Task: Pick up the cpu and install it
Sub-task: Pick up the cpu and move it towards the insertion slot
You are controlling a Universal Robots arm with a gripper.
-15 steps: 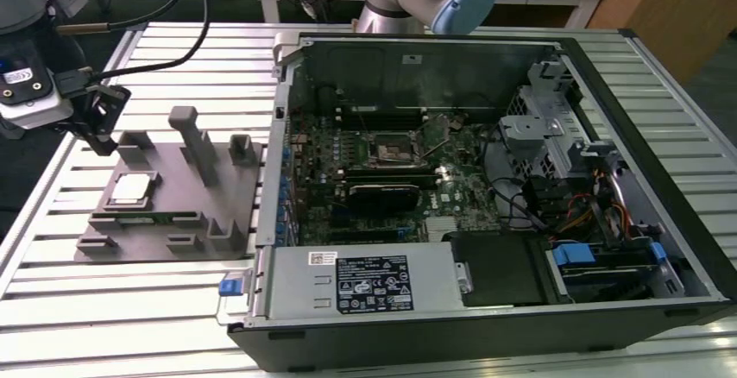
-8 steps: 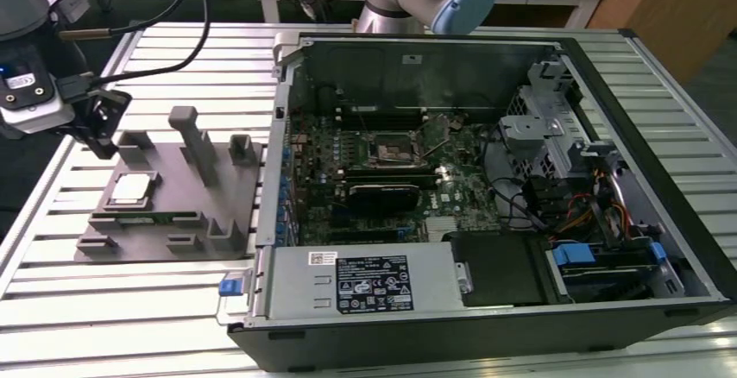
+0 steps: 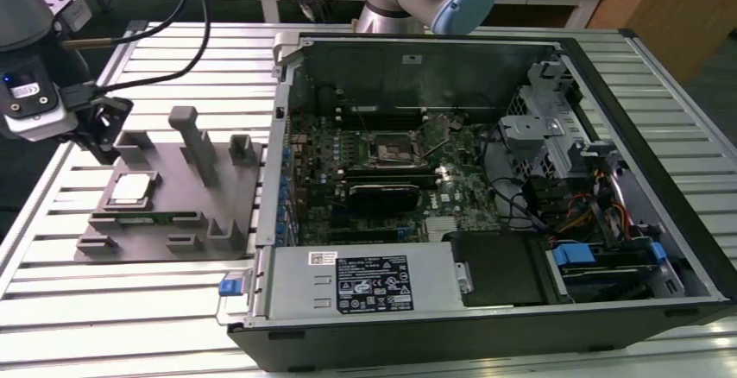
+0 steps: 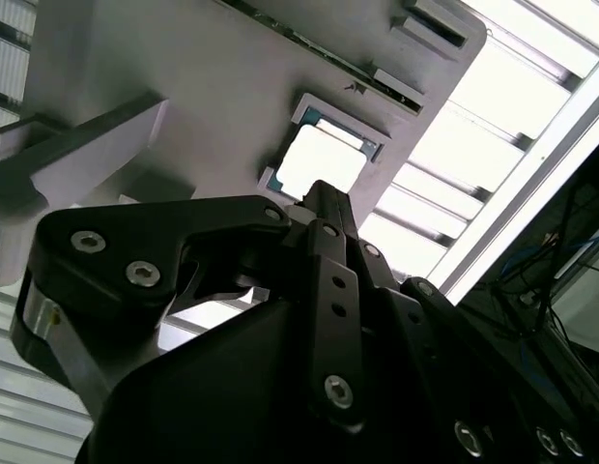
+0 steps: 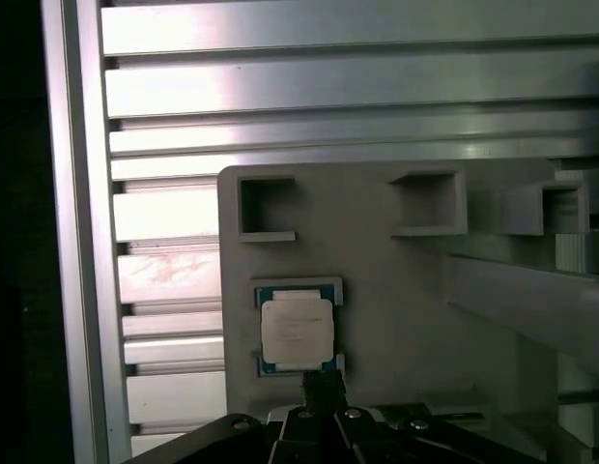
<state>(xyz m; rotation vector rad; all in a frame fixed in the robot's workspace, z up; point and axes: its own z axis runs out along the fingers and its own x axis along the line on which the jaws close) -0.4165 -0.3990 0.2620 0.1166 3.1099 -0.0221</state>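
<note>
A: Cpu (image 3: 130, 190)?
B: Lying flat in grey tray (image 3: 173, 198) pocket, nine o'clock of open computer case (image 3: 484, 179), exterior view.
A: Gripper (image 3: 103, 141)?
B: Poised near cpu's eleven o'clock. Released or clenched: clenched.

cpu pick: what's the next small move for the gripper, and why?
The cpu lies flat in its recess in the grey tray, unheld. In both wrist views the gripper sits at its edge, not over its middle. I'd probably shift the gripper a little to centre it over the cpu before any descent.
</note>
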